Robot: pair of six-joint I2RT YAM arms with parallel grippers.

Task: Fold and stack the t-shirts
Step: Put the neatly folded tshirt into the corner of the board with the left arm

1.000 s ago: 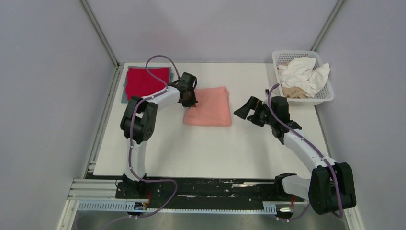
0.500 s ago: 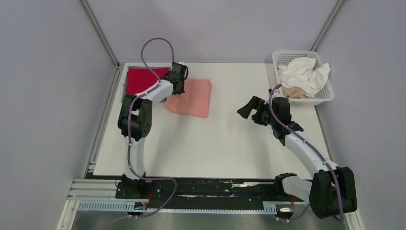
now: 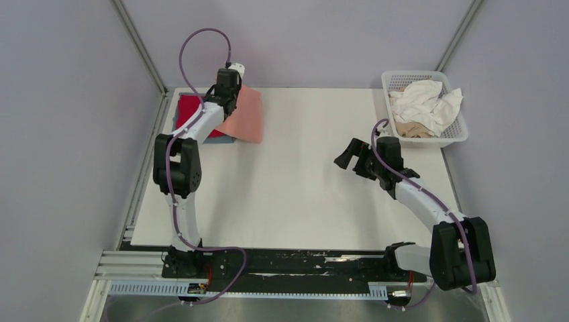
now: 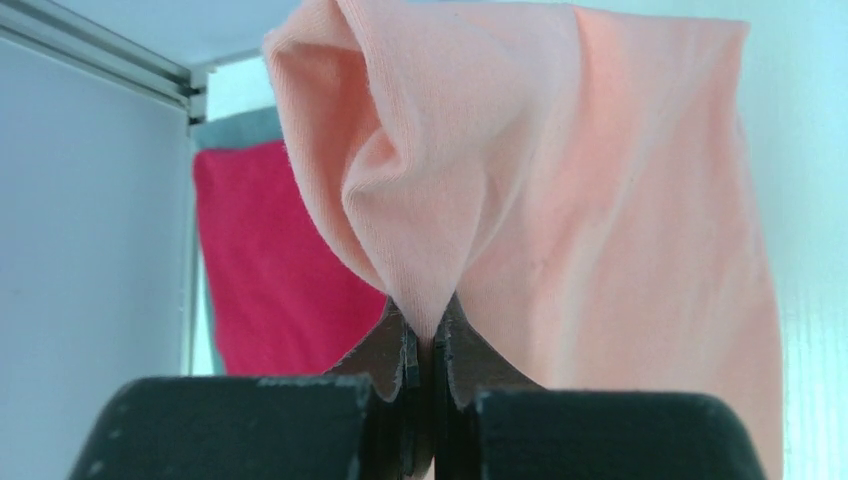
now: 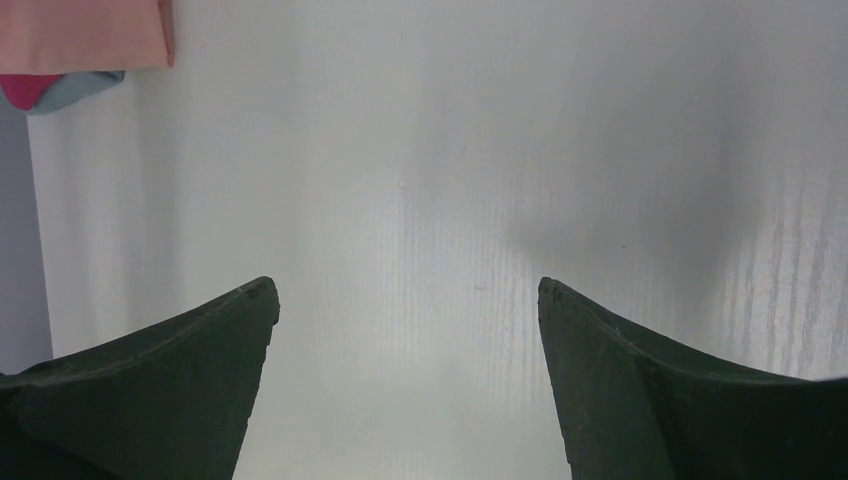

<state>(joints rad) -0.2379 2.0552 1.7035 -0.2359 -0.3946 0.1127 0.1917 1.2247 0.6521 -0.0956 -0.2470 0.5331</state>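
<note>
My left gripper (image 3: 229,92) is shut on the folded salmon-pink t-shirt (image 3: 244,117) and holds it lifted at the far left, over the right edge of the folded red t-shirt (image 3: 192,114). The red one lies on a grey-blue t-shirt (image 3: 176,127) in the far left corner. In the left wrist view the pink cloth (image 4: 560,170) is pinched between my jaws (image 4: 425,335), with the red shirt (image 4: 270,260) behind. My right gripper (image 3: 347,156) is open and empty above the bare table; its fingers (image 5: 190,340) show wide apart. White and beige t-shirts (image 3: 424,104) lie crumpled in the basket.
A white plastic lattice basket (image 3: 458,134) stands at the far right of the white table (image 3: 295,201). Grey walls close in the left, back and right sides. The arm bases sit on a black rail at the near edge.
My left gripper has carried the salmon-pink t-shirt from the table's middle back and left, lifting it over the red shirt. The right gripper has barely moved.
</note>
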